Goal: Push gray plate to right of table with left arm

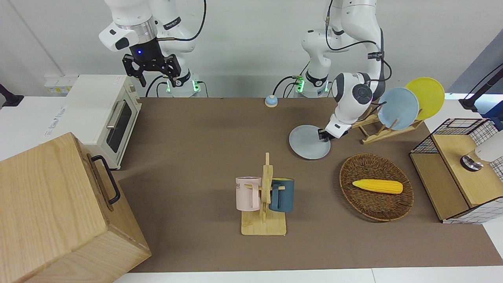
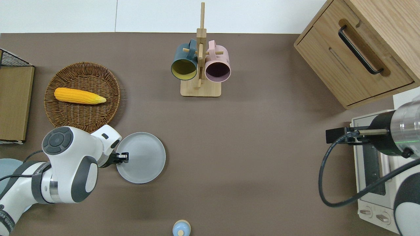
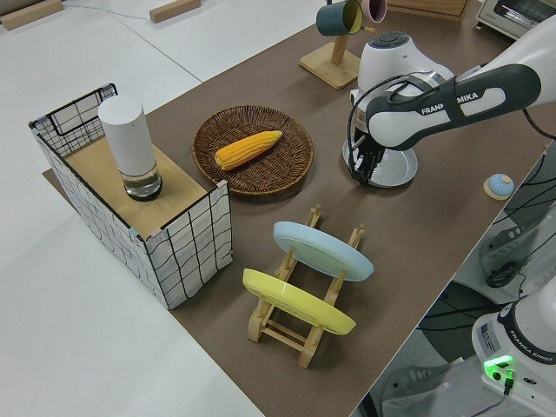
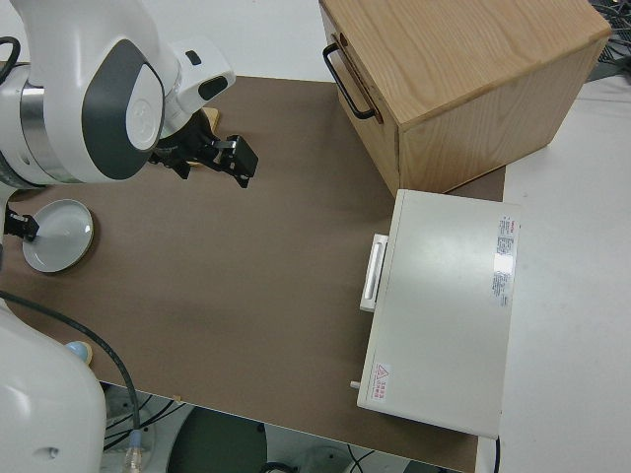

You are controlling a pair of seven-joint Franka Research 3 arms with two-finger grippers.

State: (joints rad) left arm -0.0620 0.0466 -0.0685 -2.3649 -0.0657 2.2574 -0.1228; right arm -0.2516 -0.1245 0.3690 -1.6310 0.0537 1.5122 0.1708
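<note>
1. Plate, round, shallow, pale grey w/ low raised rim (image 1: 308,142) (image 2: 143,158) (image 3: 395,169) (image 4: 57,236): flat on brown-covered table w/ white edges (image 1: 204,149) (image 2: 249,137), toward left arm's end; nearer to robots than round woven wicker basket (image 1: 376,192) (image 2: 82,95) (image 3: 254,149) holding yellow corn cob (image 1: 377,186) (image 2: 79,96) (image 3: 248,148).
2. Left hand, small, black (image 1: 324,135) (image 2: 122,157) (image 3: 367,164), on white jointed arm: down low at plate's rim, on the edge toward left arm's end of table; tips over plate's inner surface just inside rim in overhead view. Fingers close together, gripping plate's rim.
3. Wooden mug stand (image 1: 264,208) (image 2: 200,65): mid-table, farther from robots than plate, well apart; dark teal mug (image 1: 282,195) (image 2: 184,64) and pink mug (image 1: 247,193) (image 2: 217,65) hung on it.
4. Wooden plate rack (image 1: 383,127) (image 3: 306,300): beside grey plate, toward left arm's end; sky-blue plate (image 1: 398,108) (image 3: 323,249) and yellow plate (image 1: 425,98) (image 3: 298,301) stood in it.
5. Right hand, black, w/ blue light above it (image 1: 151,72) (image 4: 219,158): parked, fingers spread apart, holding nothing.
</note>
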